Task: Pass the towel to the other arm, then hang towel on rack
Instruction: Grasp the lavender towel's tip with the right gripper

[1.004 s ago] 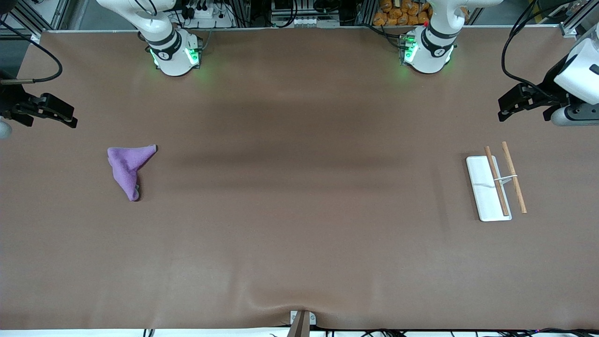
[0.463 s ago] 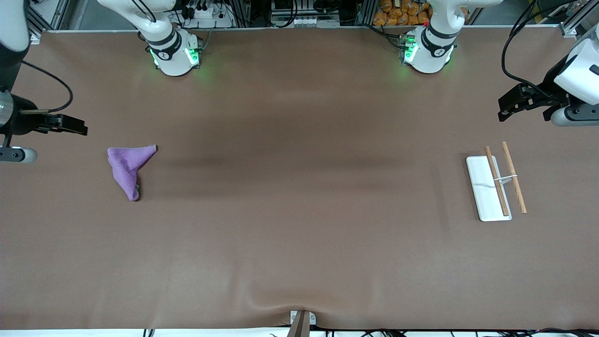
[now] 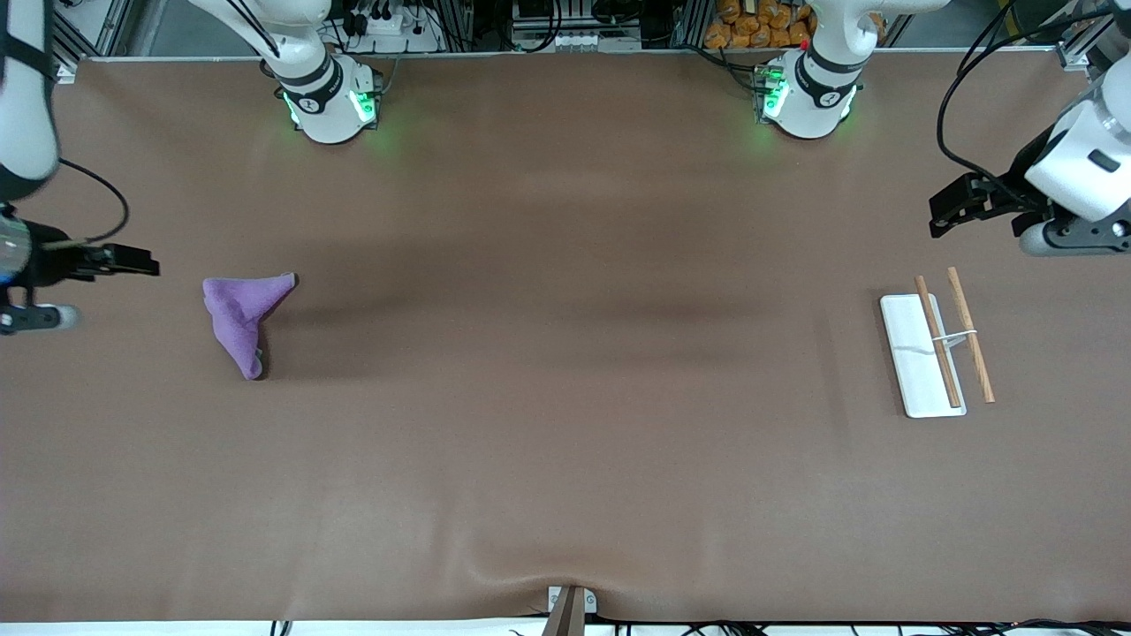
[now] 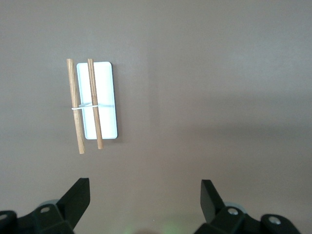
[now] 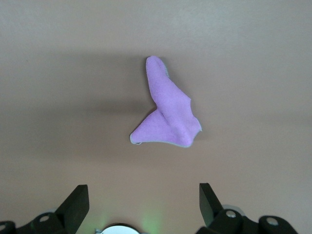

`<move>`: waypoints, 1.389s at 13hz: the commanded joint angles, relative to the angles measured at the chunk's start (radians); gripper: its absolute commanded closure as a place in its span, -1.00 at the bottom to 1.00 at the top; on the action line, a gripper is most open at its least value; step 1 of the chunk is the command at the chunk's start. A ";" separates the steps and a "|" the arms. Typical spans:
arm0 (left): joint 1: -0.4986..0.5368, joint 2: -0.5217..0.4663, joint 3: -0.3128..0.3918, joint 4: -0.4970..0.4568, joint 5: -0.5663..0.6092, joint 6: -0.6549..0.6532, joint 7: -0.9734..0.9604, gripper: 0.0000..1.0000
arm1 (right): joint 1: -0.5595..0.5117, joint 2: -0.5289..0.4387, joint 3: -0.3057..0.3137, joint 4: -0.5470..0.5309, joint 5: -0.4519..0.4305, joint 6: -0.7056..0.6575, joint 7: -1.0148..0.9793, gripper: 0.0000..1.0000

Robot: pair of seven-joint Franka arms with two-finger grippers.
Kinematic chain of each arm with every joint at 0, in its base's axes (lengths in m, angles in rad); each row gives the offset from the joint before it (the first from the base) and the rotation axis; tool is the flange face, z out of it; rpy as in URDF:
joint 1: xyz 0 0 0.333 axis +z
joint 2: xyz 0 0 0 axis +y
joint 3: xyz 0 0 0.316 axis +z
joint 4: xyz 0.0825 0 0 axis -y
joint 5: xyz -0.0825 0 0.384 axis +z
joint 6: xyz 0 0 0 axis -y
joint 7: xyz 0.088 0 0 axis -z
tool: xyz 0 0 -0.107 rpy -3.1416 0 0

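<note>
The purple towel [image 3: 240, 318] lies crumpled flat on the brown table toward the right arm's end; it also shows in the right wrist view [image 5: 168, 109]. My right gripper [image 3: 141, 263] hangs open and empty above the table beside the towel, apart from it; its gap shows in the right wrist view [image 5: 144, 195]. The rack [image 3: 937, 344], a white base with two wooden rods, stands toward the left arm's end and shows in the left wrist view [image 4: 92, 105]. My left gripper [image 3: 950, 212] is open and empty in the air near the rack; its gap shows in the left wrist view [image 4: 145, 192].
The brown table cover [image 3: 565, 353] stretches bare between towel and rack. The two arm bases [image 3: 331, 102] stand along the table's edge farthest from the front camera. A small bracket [image 3: 570, 605] sits at the nearest edge.
My right gripper has swung down and toward the towel's level at the table's end. My left gripper has barely moved. Towel and rack have not moved.
</note>
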 commanded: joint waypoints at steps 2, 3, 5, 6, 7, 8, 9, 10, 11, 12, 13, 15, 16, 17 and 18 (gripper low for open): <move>0.000 -0.007 -0.004 -0.060 -0.016 0.057 0.008 -1.00 | -0.071 0.011 0.016 -0.124 0.007 0.151 -0.122 -1.00; -0.003 -0.007 -0.006 -0.075 -0.016 0.069 0.008 -1.00 | -0.085 0.024 0.014 -0.159 0.007 0.221 -0.186 -1.00; -0.006 -0.007 -0.008 -0.095 -0.016 0.085 0.010 -1.00 | -0.108 0.048 0.016 -0.211 0.010 0.309 -0.260 -1.00; -0.009 -0.004 -0.008 -0.097 -0.016 0.086 0.008 -1.00 | -0.109 0.065 0.016 -0.239 0.010 0.360 -0.266 -1.00; -0.009 -0.001 -0.009 -0.097 -0.016 0.086 0.008 -1.00 | -0.111 0.085 0.016 -0.271 0.010 0.413 -0.274 -1.00; -0.011 0.000 -0.009 -0.097 -0.016 0.085 0.008 -1.00 | -0.112 0.096 0.017 -0.306 0.010 0.466 -0.298 -1.00; -0.014 0.005 -0.009 -0.097 -0.016 0.085 0.008 -1.00 | -0.118 0.096 0.017 -0.340 0.012 0.499 -0.321 -1.00; -0.015 0.006 -0.009 -0.101 -0.016 0.085 0.008 -1.00 | -0.125 0.097 0.017 -0.360 0.018 0.512 -0.335 -1.00; -0.015 0.006 -0.009 -0.103 -0.016 0.085 0.008 -1.00 | -0.123 0.101 0.017 -0.380 0.032 0.527 -0.355 -0.88; -0.015 0.006 -0.009 -0.103 -0.016 0.085 0.010 -1.00 | -0.125 0.107 0.017 -0.403 0.037 0.547 -0.393 -0.74; -0.015 0.006 -0.011 -0.104 -0.016 0.085 0.010 -1.00 | -0.126 0.110 0.017 -0.429 0.038 0.593 -0.421 -0.68; -0.017 0.008 -0.011 -0.106 -0.016 0.085 0.010 -1.00 | -0.157 0.139 0.017 -0.474 0.038 0.679 -0.461 -0.67; -0.017 0.011 -0.011 -0.106 -0.016 0.085 0.010 -1.00 | -0.158 0.159 0.017 -0.475 0.038 0.696 -0.487 -0.67; -0.015 0.014 -0.014 -0.106 -0.016 0.085 0.010 -1.00 | -0.158 0.174 0.017 -0.475 0.038 0.711 -0.513 -0.61; -0.014 0.014 -0.018 -0.106 -0.016 0.085 0.010 -1.00 | -0.163 0.179 0.017 -0.477 0.040 0.725 -0.536 -0.41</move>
